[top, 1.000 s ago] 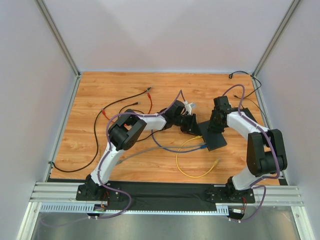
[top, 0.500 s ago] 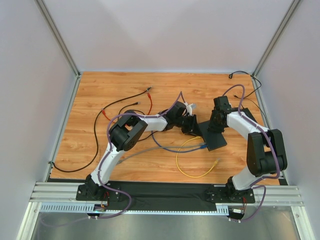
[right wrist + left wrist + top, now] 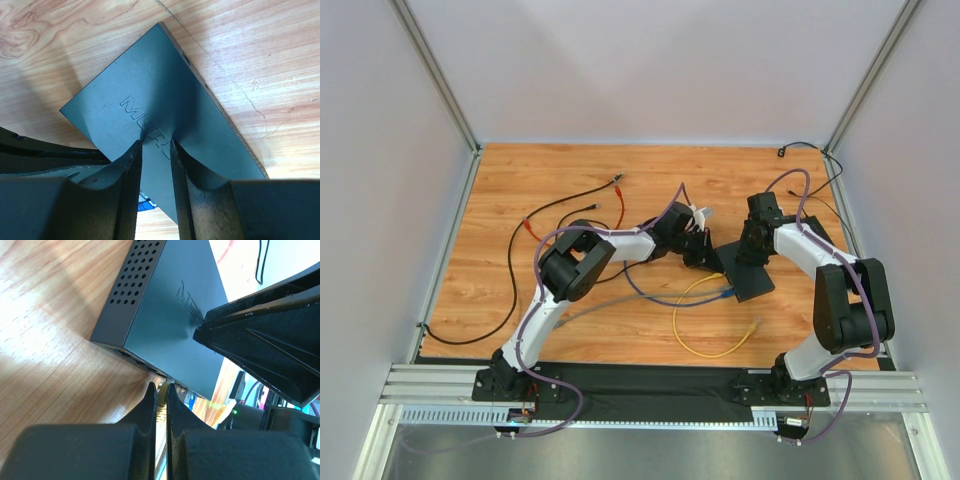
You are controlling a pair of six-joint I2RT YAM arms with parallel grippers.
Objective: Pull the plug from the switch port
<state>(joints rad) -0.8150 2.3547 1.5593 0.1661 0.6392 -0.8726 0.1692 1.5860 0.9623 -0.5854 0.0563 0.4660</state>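
The switch is a flat black box [image 3: 748, 276] lying right of the table's centre, with its row of ports [image 3: 134, 358] along the edge that faces my left arm. A yellowish plug [image 3: 161, 390] sits in one port, and my left gripper [image 3: 160, 388] is shut on it right at the box's edge. From above, my left gripper [image 3: 711, 252] lies low against the box's left side. My right gripper [image 3: 156, 143] stands on the box's lettered top [image 3: 150, 95], its tips pressing down. Its jaws are a little apart with nothing between them.
A yellow cable [image 3: 705, 350] loops in front of the box, and a blue plug [image 3: 724, 293] on a blue cable [image 3: 660, 299] lies by its near edge. Black cords [image 3: 510, 285] and a red wire [image 3: 620, 207] trail across the left half. A white connector [image 3: 698, 212] lies behind my left wrist.
My left gripper has closed on the plug and edged slightly toward the box. The right arm and the box have not moved.
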